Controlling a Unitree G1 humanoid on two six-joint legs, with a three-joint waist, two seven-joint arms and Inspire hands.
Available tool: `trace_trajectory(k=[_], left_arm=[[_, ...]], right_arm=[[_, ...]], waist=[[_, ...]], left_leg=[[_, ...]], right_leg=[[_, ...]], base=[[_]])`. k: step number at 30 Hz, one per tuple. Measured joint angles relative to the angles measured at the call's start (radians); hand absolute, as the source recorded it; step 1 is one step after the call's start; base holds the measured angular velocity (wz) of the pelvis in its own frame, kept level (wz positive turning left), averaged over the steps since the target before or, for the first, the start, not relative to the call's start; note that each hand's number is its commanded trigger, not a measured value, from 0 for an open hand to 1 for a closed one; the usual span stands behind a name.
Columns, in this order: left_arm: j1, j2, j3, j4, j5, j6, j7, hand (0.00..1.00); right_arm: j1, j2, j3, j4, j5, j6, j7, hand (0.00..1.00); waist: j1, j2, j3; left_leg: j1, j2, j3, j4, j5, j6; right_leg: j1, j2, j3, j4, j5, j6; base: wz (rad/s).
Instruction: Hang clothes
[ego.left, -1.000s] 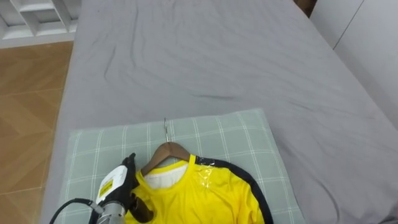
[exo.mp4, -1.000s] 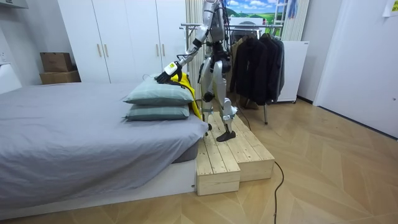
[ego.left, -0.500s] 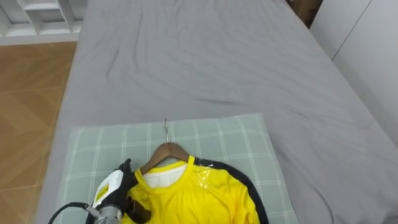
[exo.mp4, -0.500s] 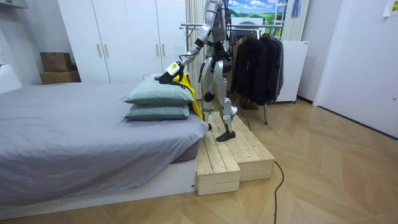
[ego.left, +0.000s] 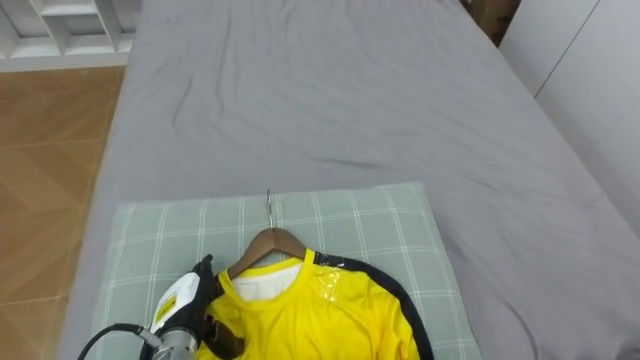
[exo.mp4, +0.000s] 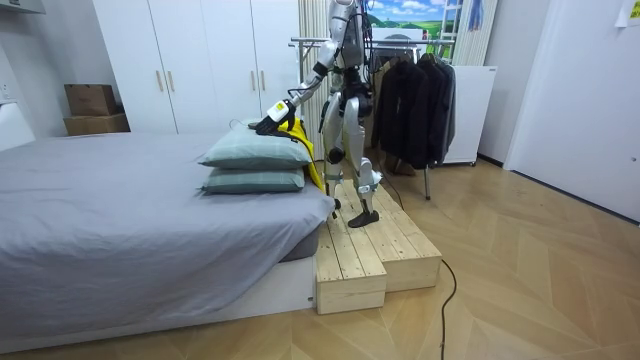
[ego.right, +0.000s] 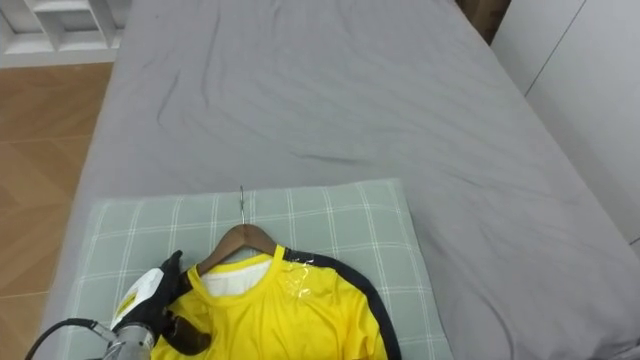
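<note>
A yellow shirt (ego.left: 320, 315) with a dark trim hangs on a wooden hanger (ego.left: 268, 243) and lies on a green checked pillow (ego.left: 370, 220) at the foot of the grey bed (ego.left: 330, 90). The hanger's metal hook (ego.left: 269, 208) points up the bed. My left hand (ego.left: 190, 305) comes in from the lower left, its fingers open on the shirt's left shoulder over the hanger's end. In the room view I stand on a wooden platform (exo.mp4: 370, 250) beside the bed, left hand (exo.mp4: 270, 122) stretched out to the stacked pillows (exo.mp4: 255, 165).
A rack of dark clothes (exo.mp4: 410, 90) stands just behind me. White wardrobes (exo.mp4: 200, 60) line the far wall. Wooden floor (ego.left: 50, 150) and a white shelf (ego.left: 70, 25) lie to the bed's left. A white wall runs along its right side.
The whole picture shifted a little since a second ago, so the camera moved. My left hand stays on the shirt's shoulder, and shirt and hanger lie as before.
</note>
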Motion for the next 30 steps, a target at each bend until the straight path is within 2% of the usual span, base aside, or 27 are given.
trace_trajectory(k=[9,19,24,25,26,28,29,30], left_arm=[[-0.007,0.0,0.0,0.0,0.014,0.0,-0.01,0.0],[-0.01,0.009,-0.001,0.0,0.022,0.0,-0.039,0.0],[-0.017,0.012,-0.001,0.0,0.02,0.005,-0.061,0.0],[-0.018,0.013,-0.001,0.0,0.021,0.006,-0.065,0.1],[-0.019,0.015,-0.001,0.0,0.021,0.006,-0.074,0.43],[-0.019,0.018,-0.001,0.0,0.021,0.006,-0.081,0.7],[-0.02,0.018,-0.001,0.0,0.022,0.006,-0.087,0.78],[-0.02,0.02,-0.001,0.0,0.022,0.006,-0.089,0.93]], right_arm=[[-0.005,-0.009,-0.001,0.0,-0.009,-0.003,0.001,0.0],[-0.008,-0.008,-0.002,0.0,-0.009,-0.001,0.001,0.0],[-0.011,-0.011,-0.003,0.0,-0.008,0.002,0.002,0.0],[-0.011,-0.011,-0.003,0.0,-0.009,0.002,0.002,0.0],[-0.011,-0.012,-0.003,-0.001,-0.009,0.002,0.003,0.0],[-0.012,-0.014,-0.003,-0.001,-0.009,0.002,0.003,0.0],[-0.012,-0.016,-0.003,-0.001,-0.01,0.002,0.005,0.0],[-0.013,-0.017,-0.003,-0.001,-0.01,0.002,0.009,0.0]], waist=[[0.003,0.012,0.0082],[0.002,0.013,0.0087],[0.003,0.019,0.0115],[0.003,0.02,0.0113],[0.003,0.022,0.0111],[0.003,0.026,0.0105],[0.004,0.027,0.0097],[0.004,0.028,0.0098]], left_leg=[[0.0,0.0,0.002,-0.006,-0.002,0.001],[0.001,0.0,0.003,-0.005,-0.002,0.001],[0.001,-0.001,0.003,-0.004,-0.002,0.001],[0.001,-0.001,0.003,-0.004,-0.002,0.001],[0.001,-0.001,0.003,-0.004,-0.002,0.001],[0.001,-0.001,0.003,-0.003,-0.002,0.001],[0.001,-0.001,0.004,-0.003,-0.002,0.001],[0.001,-0.001,0.004,-0.002,-0.002,0.001]], right_leg=[[-0.002,0.001,-0.001,-0.001,-0.001,0.001],[-0.002,0.001,0.0,0.001,-0.001,0.001],[-0.002,0.0,0.0,0.001,-0.001,0.001],[-0.002,0.0,0.0,0.001,-0.001,0.001],[-0.002,0.0,0.0,0.001,-0.001,0.001],[-0.002,0.0,0.001,0.001,-0.001,0.001],[-0.002,0.0,0.001,0.001,-0.001,0.001],[-0.002,0.001,0.002,0.001,-0.001,0.001]], base=[[0.0],[0.0],[0.0],[0.0],[0.0],[0.0],[0.0],[0.0]])
